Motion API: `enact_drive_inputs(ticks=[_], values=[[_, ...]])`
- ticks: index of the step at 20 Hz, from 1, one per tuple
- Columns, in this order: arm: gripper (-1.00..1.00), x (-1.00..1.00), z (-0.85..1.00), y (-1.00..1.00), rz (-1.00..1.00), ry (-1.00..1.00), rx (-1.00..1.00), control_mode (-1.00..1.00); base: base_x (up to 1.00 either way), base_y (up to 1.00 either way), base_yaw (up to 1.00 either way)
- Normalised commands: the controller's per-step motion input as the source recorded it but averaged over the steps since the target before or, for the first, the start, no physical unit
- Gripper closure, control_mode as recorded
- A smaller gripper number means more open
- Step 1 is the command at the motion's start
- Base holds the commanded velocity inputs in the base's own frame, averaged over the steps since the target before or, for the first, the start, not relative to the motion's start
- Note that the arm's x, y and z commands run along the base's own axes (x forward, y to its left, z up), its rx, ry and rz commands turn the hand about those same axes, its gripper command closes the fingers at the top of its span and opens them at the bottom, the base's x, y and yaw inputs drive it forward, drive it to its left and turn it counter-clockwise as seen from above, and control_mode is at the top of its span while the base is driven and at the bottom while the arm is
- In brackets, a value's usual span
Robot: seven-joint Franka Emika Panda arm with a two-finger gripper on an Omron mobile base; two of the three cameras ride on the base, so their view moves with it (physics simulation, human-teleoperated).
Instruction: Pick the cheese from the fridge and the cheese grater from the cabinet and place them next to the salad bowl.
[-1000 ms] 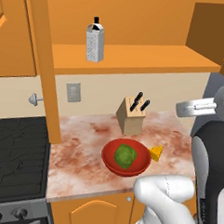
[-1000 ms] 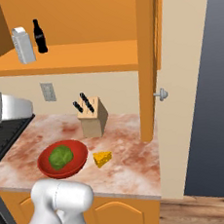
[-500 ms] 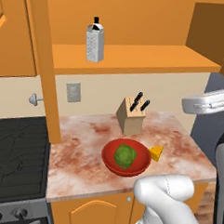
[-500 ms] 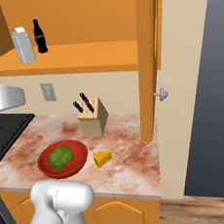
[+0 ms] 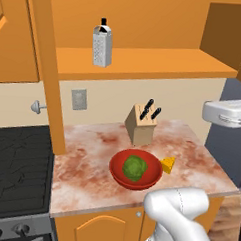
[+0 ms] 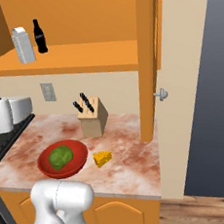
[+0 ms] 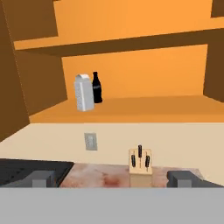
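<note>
The grey cheese grater (image 5: 102,45) (image 6: 22,45) (image 7: 84,92) stands upright on the shelf of the open orange cabinet (image 5: 145,63). On the counter below, the red salad bowl (image 5: 117,171) (image 6: 79,149) holds a green lettuce ball, and the yellow cheese (image 5: 168,164) (image 6: 102,158) lies just to its right. My gripper (image 7: 113,179) is open and empty, hanging in the air well back from the cabinet and looking level at the shelf. The fridge is out of view.
A dark cola bottle (image 6: 39,36) (image 7: 96,87) stands right behind the grater. A wooden knife block (image 5: 141,124) (image 6: 92,117) sits behind the bowl. A black stove (image 5: 15,162) borders the counter's left. The cabinet's open doors (image 5: 45,63) (image 6: 147,56) flank the shelf.
The hand has drifted a little to the right in the left base view, and the arm's dark link has left that view. The things on the counter and shelf have not moved.
</note>
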Motion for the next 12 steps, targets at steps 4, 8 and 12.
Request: enact_drive_inputs(ticks=[4,8,12], values=[[-1.0,0.0,0.1,0.09,0.0,-0.18,0.11,-1.0,0.0,0.0,0.0],[-1.0,0.0,0.27,0.22,0.0,-0.23,0.07,-1.0,0.0,0.0,0.0],[-1.0,0.03,0.34,0.08,0.0,-0.14,-0.03,-1.0,0.0,0.0,0.0]])
